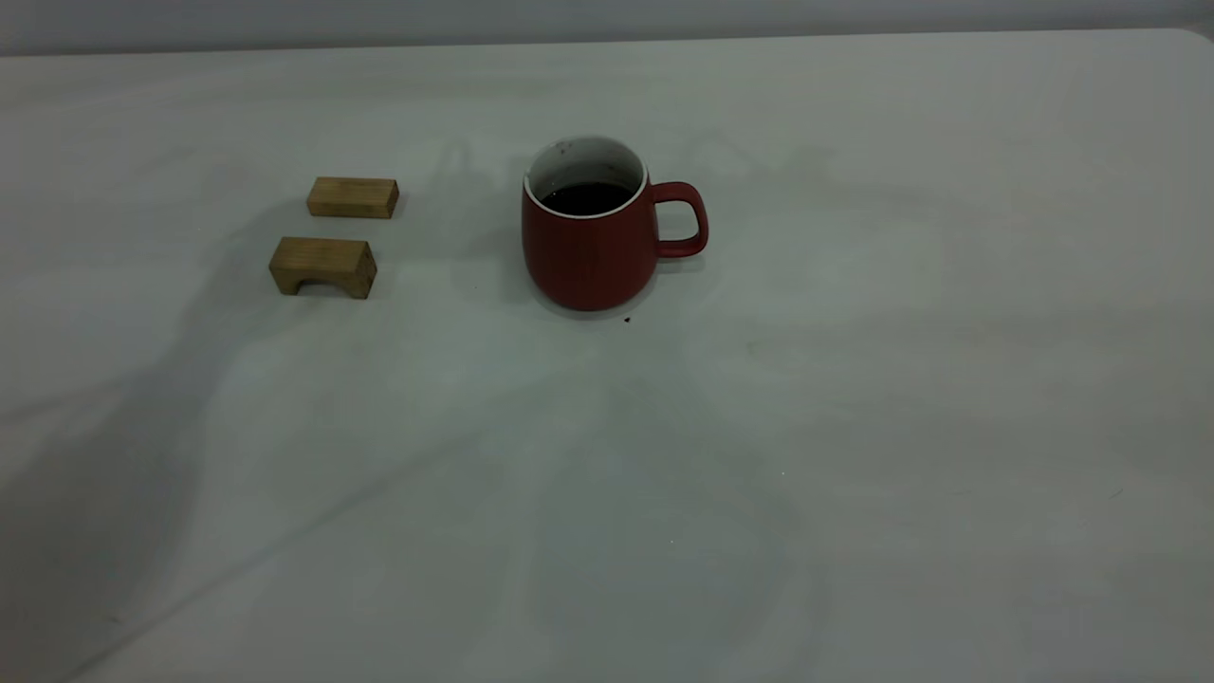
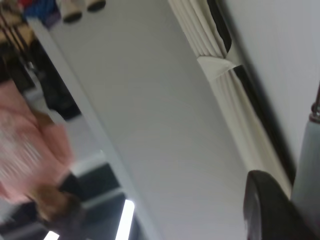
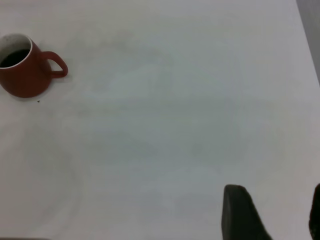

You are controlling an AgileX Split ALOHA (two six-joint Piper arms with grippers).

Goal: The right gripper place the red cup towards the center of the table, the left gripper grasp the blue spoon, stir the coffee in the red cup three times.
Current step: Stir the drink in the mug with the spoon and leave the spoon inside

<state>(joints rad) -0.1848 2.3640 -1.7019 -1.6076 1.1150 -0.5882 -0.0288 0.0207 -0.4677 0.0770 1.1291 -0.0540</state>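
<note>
Right jaws parted, well apart from matte red cup [image 3: 22, 71].

a pale wall [image 1: 607, 19] runs behind the far edge of the work surface, lit evenly with soft shadows. the left wrist view shows cream curtains [image 2: 220, 75] gathered by a tie, a white panel [image 2: 150, 100], and a bright strip light [image 2: 124, 220].

The bench [image 1: 854, 427] is a wide, plain off-white surface. The red cup [image 1: 588, 251] stands upright near its middle, handle toward the right arm's side. Well apart toward the left arm's side lie two wooden blocks: a flat block [image 1: 353, 197] and an arched block [image 1: 322, 267] just beside it.
</note>
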